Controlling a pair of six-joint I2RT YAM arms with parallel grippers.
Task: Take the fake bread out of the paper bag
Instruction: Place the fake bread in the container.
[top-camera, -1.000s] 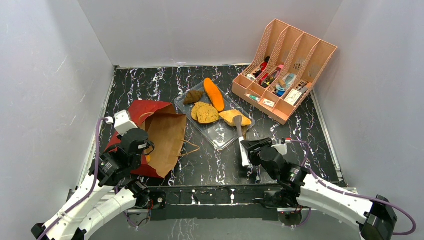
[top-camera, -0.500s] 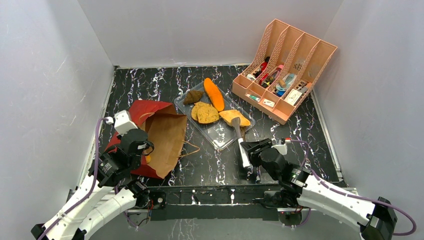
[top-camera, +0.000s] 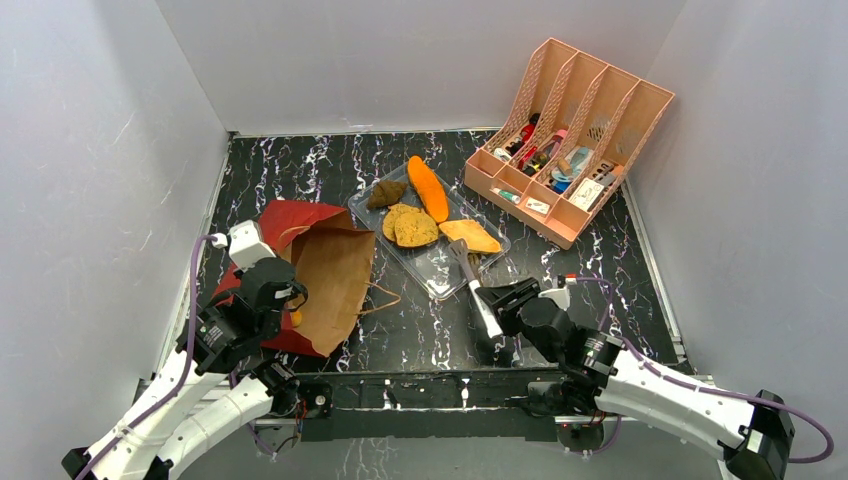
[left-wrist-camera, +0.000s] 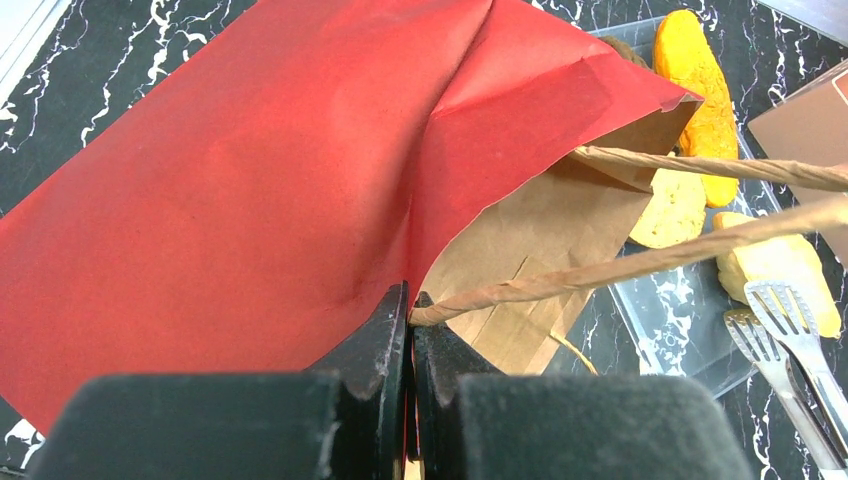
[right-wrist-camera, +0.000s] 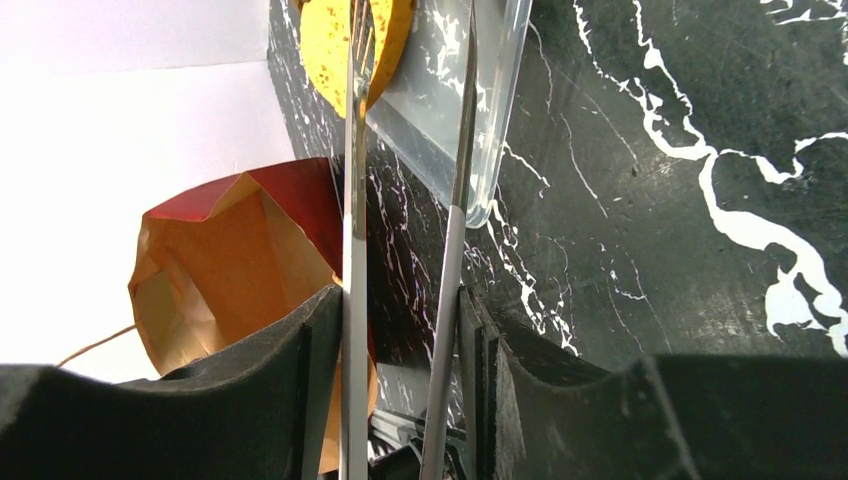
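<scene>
We see a black marbled table (top-camera: 600, 270) from above, with two robot arms at its near edge. On the left lies the paper bag (top-camera: 310, 265), red outside and brown inside, on its side with its open mouth facing the middle of the table. The left gripper (left-wrist-camera: 410, 300) is closed tight, pinching the rim of the bag beside one twisted paper handle (left-wrist-camera: 620, 265).

Just right of the bag's mouth sits a clear plastic tray (top-camera: 440, 275). The fake bread lies in it: an orange-brown loaf (top-camera: 427, 188), a dark brown lump (top-camera: 386, 193), two tan round pieces (top-camera: 408, 225) overlapping, and a yellow piece (top-camera: 470, 235).

The right gripper (top-camera: 497, 300), partly closed, grips metal tongs (top-camera: 470, 275). Their tips reach over the tray's near edge, just beside the yellow piece; we cannot tell whether they touch it.

A pink desk organiser (top-camera: 570, 130) stands at the far right.
</scene>
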